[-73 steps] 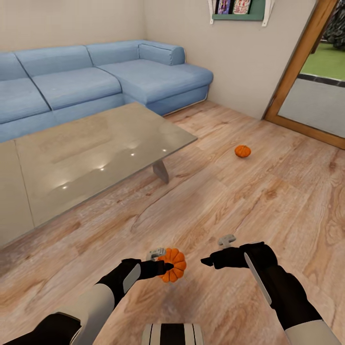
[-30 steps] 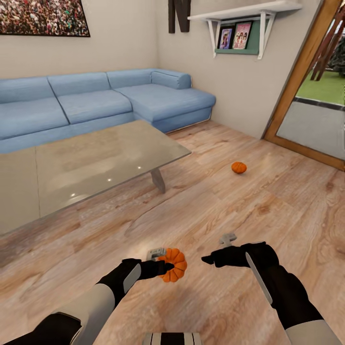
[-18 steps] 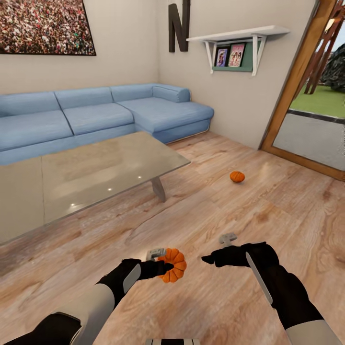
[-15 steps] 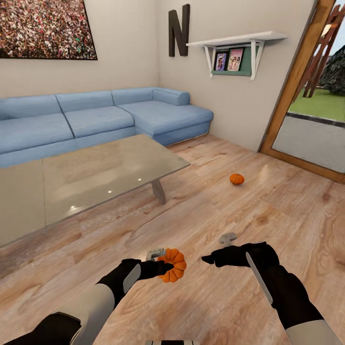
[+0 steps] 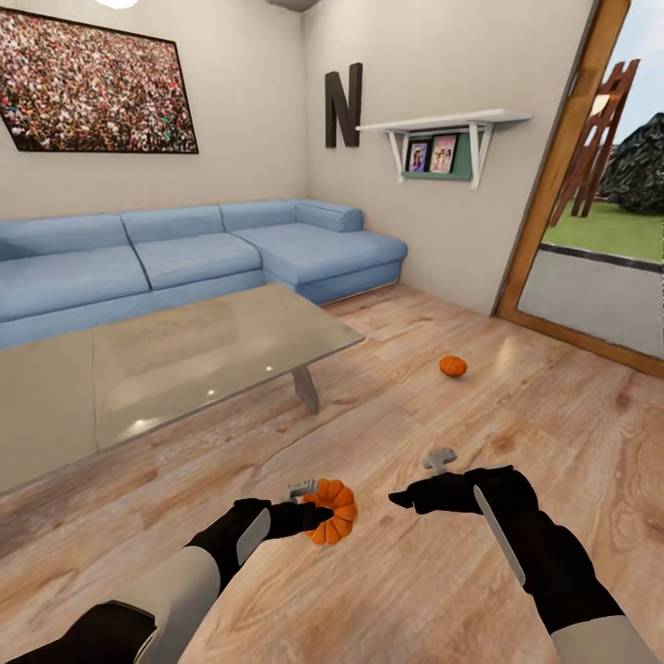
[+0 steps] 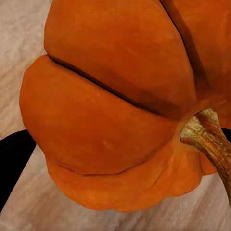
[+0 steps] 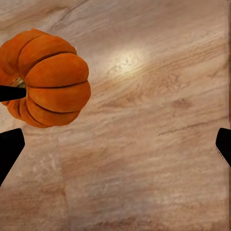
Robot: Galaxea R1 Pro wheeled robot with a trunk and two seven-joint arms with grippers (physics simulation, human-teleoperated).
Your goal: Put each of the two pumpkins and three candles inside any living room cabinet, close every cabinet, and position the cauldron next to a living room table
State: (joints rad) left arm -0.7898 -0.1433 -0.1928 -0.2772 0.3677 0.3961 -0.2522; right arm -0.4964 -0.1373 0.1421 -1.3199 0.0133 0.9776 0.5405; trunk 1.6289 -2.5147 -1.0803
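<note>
My left gripper point(image 5: 318, 512) is shut on a bright-orange ribbed pumpkin point(image 5: 334, 510), held above the wood floor low in the head view. Its stem point(image 6: 209, 139) and ribs loom large in the left wrist view. My right gripper point(image 5: 417, 481) hovers just to the right of it, open and empty. In the right wrist view the held pumpkin point(image 7: 45, 78) sits off to one side, outside the wide-apart fingers. A second pumpkin point(image 5: 453, 366) lies on the floor farther off, right of the glass-topped table point(image 5: 175, 355).
A blue corner sofa point(image 5: 212, 254) runs along the far wall behind the table. A white wall shelf point(image 5: 443, 134) hangs on the right wall. An open doorway point(image 5: 590, 231) with a wooden frame leads outside at the right.
The head camera has tilted up, bringing the wall picture, the letter N and the shelf into view. Both arms and the held pumpkin keep their pose.
</note>
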